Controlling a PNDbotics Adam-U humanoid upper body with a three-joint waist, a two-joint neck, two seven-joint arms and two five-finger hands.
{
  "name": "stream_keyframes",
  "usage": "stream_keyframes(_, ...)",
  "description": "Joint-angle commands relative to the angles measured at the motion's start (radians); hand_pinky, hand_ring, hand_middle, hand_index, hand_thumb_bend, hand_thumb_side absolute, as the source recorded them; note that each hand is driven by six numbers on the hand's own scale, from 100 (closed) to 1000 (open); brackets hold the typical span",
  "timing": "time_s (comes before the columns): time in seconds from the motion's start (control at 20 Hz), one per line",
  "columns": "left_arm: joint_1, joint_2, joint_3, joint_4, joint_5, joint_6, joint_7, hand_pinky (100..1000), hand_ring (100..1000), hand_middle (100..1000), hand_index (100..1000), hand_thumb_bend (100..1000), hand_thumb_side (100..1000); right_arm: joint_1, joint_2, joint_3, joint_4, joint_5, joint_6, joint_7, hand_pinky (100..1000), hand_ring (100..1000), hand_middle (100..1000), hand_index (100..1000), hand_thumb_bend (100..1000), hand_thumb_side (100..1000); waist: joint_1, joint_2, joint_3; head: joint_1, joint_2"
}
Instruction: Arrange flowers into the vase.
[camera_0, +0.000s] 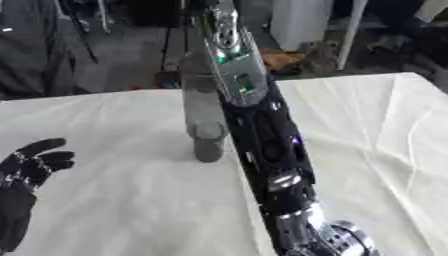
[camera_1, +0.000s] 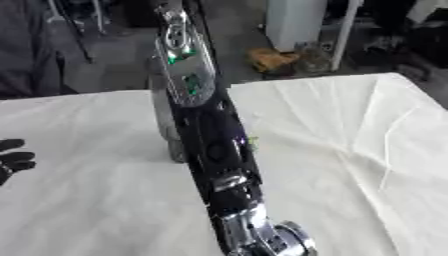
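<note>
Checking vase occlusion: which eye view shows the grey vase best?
Left eye view. The vase stands on the white table with most of its body and base clear to the left of the right arm. In the right eye view the arm covers most of it, leaving only a narrow grey strip.

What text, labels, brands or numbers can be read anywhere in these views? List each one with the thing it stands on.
None: no readable word, number or brand shows in either view.
The right arm carries only green lights and a small purple one, no legible marking.
The grey vase, partly hidden behind that arm, shows no label.
The white tablecloth is plain.
The left hand, open at the left edge, bears no lettering.
</note>
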Motion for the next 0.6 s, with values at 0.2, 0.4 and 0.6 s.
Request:
stream_keyframes(0.2, -0.013, 0.006, 0.006, -0.011, 0.003, -0.002, -0.002, 764, 742, 762, 795, 836, 979, -0.017, -0.003, -0.001, -0.032, -0.006, 0.007, -0.001, 100, 100, 100, 100, 100, 814, 0.006, -0.015, -0.001, -0.002, -0.002)
stream_keyframes(0.4, -0.012, 0.006, 0.006, -0.011, 0.002, -0.002, -0.001, 764, 741, 762, 795, 836, 979, -0.014, -0.001, -0.002, -0.036, -0.009, 0.01, 0.0, 100, 100, 100, 100, 100, 814, 0.006, -0.015, -0.001, -0.003, -0.002)
stream_keyframes(0.6, -0.013, 0.006, 0.006, -0.011, 0.002, -0.001, -0.001, 764, 741, 762, 795, 837, 978, -0.016, -0.018, -0.002, -0.032, -0.03, 0.014, 0.0, 100, 100, 100, 100, 100, 814, 0.006, -0.015, -0.001, -0.003, -0.003)
